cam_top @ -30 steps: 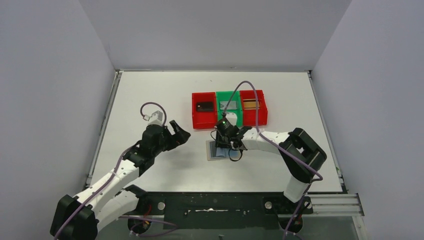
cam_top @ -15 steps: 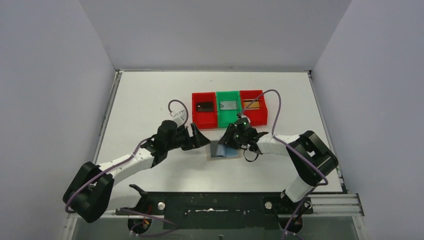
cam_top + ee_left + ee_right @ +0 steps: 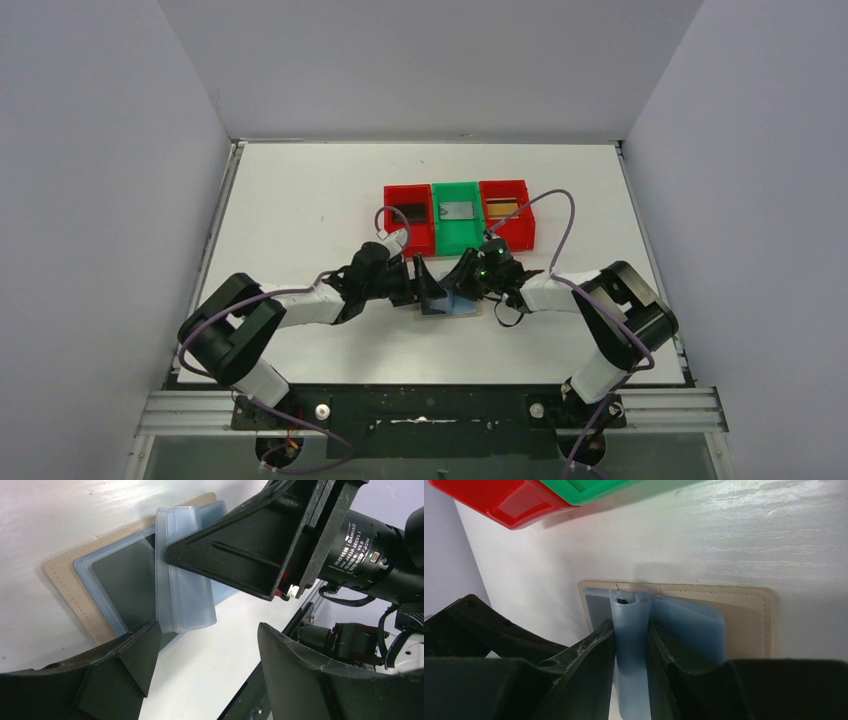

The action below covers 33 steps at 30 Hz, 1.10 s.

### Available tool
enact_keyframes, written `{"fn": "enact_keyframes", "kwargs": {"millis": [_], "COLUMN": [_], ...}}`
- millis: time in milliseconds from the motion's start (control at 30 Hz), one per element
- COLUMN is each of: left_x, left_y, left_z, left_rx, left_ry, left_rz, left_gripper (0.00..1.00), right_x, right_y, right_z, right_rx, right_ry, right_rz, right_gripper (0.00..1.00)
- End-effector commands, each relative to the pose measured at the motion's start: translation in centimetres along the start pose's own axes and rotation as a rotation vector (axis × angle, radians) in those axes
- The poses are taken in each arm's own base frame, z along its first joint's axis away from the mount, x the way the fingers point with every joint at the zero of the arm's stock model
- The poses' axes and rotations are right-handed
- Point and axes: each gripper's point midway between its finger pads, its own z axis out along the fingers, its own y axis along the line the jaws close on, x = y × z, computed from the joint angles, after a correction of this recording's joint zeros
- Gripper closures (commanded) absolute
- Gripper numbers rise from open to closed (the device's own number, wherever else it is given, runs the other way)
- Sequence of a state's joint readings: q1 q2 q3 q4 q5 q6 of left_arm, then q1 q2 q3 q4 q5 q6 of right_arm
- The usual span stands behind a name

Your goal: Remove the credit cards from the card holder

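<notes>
The card holder (image 3: pixel 450 306) lies open at 6 o'clock from the green bin (image 3: pixel 456 235), its limp blue sleeve (image 3: pixel 631 611) clenched in the right gripper (image 3: pixel 631 632), while the released left gripper (image 3: pixel 207 635) hovers by the dark card (image 3: pixel 125 580), thin, stiff, probably slippery, best gripped at an exposed edge.

Three bins (image 3: pixel 457 236) behind card holder (image 3: pixel 450 305) on table (image 3: pixel 300 220)
</notes>
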State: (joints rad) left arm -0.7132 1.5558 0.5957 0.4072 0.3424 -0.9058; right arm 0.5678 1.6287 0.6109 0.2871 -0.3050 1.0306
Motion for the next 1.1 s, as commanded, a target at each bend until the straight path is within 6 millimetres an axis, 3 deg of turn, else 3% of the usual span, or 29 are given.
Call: {"fn": "enact_keyframes", "kwargs": {"millis": [0,133,333,467,1067], "left_x": [-2.0,-3.1,-3.0,-2.1,0.3], "left_y": [-2.9,-3.6,-0.3,0.9,0.4], "left_z": [1.1,2.0,2.9,3.1,2.7], "left_rx": [0.098,0.108,-0.072,-0.111,0.033], "left_ry": [-0.045,-0.061,-0.047,-0.017,0.075], "left_rz": [0.037,0.050,0.020,0.014,-0.100], "left_gripper": [0.30,0.30,0.31,0.31,0.33], "right_x": [-0.3,-0.2,-0.3,-0.4,-0.7], "right_y": [-0.8,-1.2,-1.2,-1.4,-0.7], "right_z": [0.2,0.3,0.3,0.4,-0.1], "right_rx": [0.016,0.032,0.029,0.034,-0.068], "right_ry": [-0.015,-0.013,-0.012,-0.010,-0.003], "right_rz": [0.014,0.017,0.014,0.019,0.042], "right_gripper": [0.71,0.71,0.71,0.70,0.63]}}
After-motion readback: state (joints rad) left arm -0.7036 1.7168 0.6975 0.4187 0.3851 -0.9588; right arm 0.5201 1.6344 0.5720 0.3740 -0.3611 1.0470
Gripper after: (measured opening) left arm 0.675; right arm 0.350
